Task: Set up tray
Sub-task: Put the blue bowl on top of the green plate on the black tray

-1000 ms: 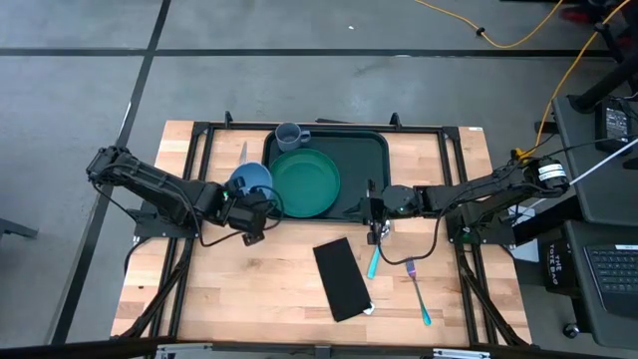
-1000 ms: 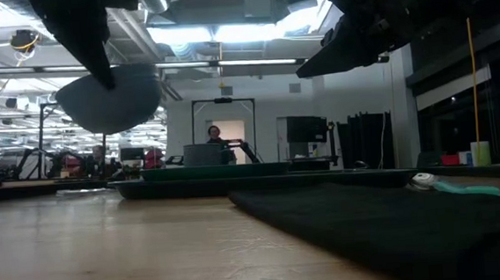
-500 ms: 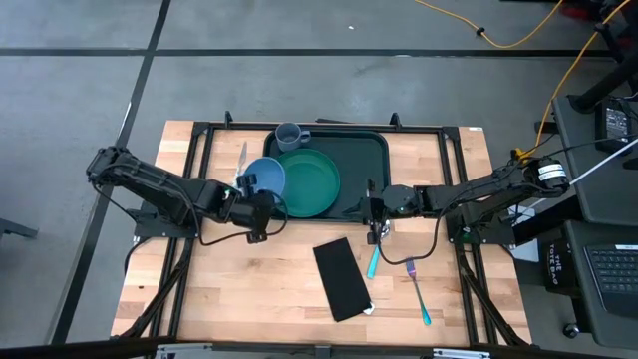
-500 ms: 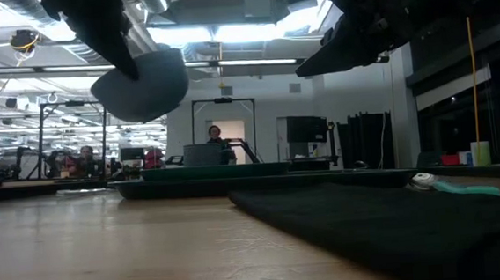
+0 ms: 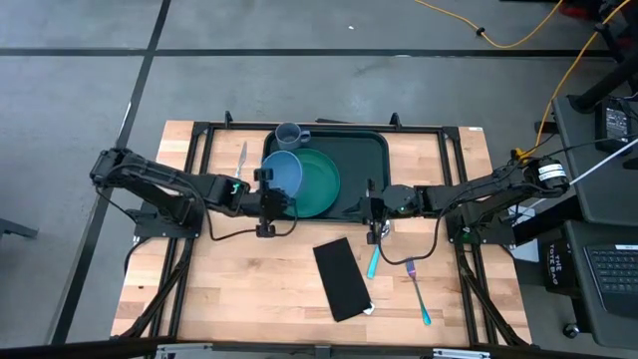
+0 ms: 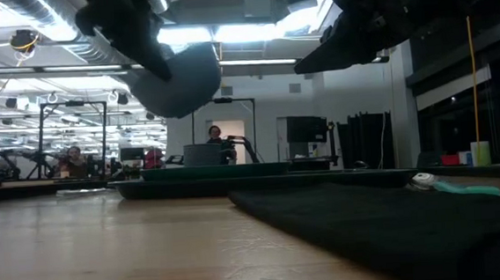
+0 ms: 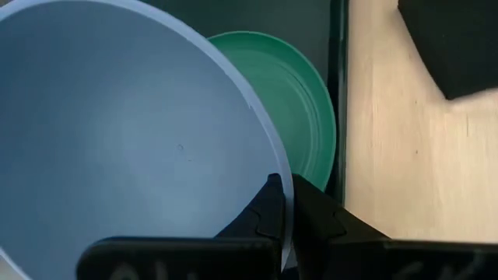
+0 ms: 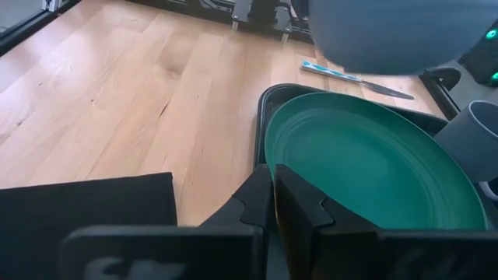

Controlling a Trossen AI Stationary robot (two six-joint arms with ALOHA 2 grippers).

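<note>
- Near edge of the bench: one black napkin (image 5: 342, 278) is lying flat toward the near right; just right of it one teal spoon (image 5: 374, 261) and one teal fork (image 5: 418, 292) are lying on bare wood, untouched.
- Mid-bench, left: the left gripper (image 5: 269, 200) is pinching the rim of the one blue bowl (image 5: 283, 175), fingers pressed tight on the rim edge in the left wrist view. In the low view the bowl (image 6: 178, 77) is hanging clear above the surface, tilted.
- Mid-bench, right: the right gripper (image 5: 370, 206) is hovering well above the tray's near right rim, fingers pressed together.
- Far centre: the one tray (image 5: 365, 158) is lying against the far edge, carrying one green plate (image 5: 317, 182). One grey cup (image 5: 289, 135) is standing at the tray's far left corner.
- Far left, off the tray: one knife (image 5: 241, 159) is lying on the wood.
- Step in hand, as I judge it: bowl is being carried over the plate's left side.
- Next move calls for levelling the bowl, lowering it onto the plate, then spreading the fingers. Napkin and three utensils remain to be placed.
</note>
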